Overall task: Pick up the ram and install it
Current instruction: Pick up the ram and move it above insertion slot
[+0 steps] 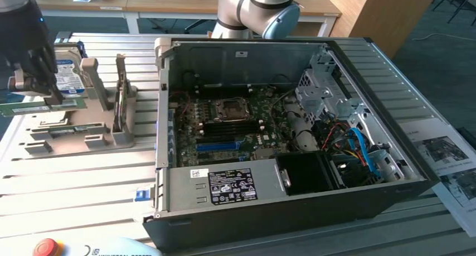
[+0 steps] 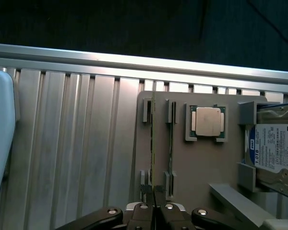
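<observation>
While the ram [image 1: 28, 107] is clamped: the gripper [image 2: 156, 205] is closed almost fully on its flat faces.
Axis: laid along the finger faces, crosswise to the approach.

The arm [image 1: 260, 10] reaches to the exterior view's left, its gripper [image 1: 54, 100] pointing down, fingers [image 2: 146, 218] pinched narrowly on the ram [image 1: 24, 109].

An open computer case [image 1: 297, 211] sits on a slatted table [image 1: 74, 178]. A parts holder [image 1: 82, 134] stands beside it on the exterior view's left, and papers [image 1: 446, 150] lie on its right. Above the holder's outer edge the ram [image 1: 30, 107] hangs in the air, pinched by the gripper [image 2: 156, 203]. A processor chip [image 2: 207, 122] lies between the ram and a hard drive [image 2: 276, 153] propped in a bracket.
</observation>
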`<state>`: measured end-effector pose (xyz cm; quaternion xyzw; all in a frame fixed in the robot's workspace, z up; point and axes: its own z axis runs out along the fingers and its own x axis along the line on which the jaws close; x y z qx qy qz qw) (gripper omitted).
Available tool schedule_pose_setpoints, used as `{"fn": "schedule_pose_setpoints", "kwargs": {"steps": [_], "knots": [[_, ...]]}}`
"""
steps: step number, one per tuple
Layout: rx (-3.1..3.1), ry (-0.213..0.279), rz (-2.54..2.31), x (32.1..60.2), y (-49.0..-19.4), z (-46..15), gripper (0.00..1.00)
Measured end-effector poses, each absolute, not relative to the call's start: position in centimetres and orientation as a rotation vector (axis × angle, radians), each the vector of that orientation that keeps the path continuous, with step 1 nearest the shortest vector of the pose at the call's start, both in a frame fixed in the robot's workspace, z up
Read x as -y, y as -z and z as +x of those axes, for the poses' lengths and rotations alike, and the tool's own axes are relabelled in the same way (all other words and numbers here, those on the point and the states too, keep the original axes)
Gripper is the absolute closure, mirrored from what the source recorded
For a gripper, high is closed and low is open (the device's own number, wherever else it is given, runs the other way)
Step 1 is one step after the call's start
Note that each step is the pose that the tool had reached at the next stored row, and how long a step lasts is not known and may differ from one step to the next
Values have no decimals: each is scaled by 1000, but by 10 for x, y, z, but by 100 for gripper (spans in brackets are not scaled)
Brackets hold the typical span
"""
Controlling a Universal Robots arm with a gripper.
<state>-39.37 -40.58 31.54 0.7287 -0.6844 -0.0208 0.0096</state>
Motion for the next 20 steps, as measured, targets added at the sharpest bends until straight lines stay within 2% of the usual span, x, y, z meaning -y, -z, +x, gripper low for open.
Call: {"fn": "schedule_pose_setpoints", "kwargs": {"steps": [20], "knots": [[2138, 64, 2274, 406, -366, -392, 88]]}}
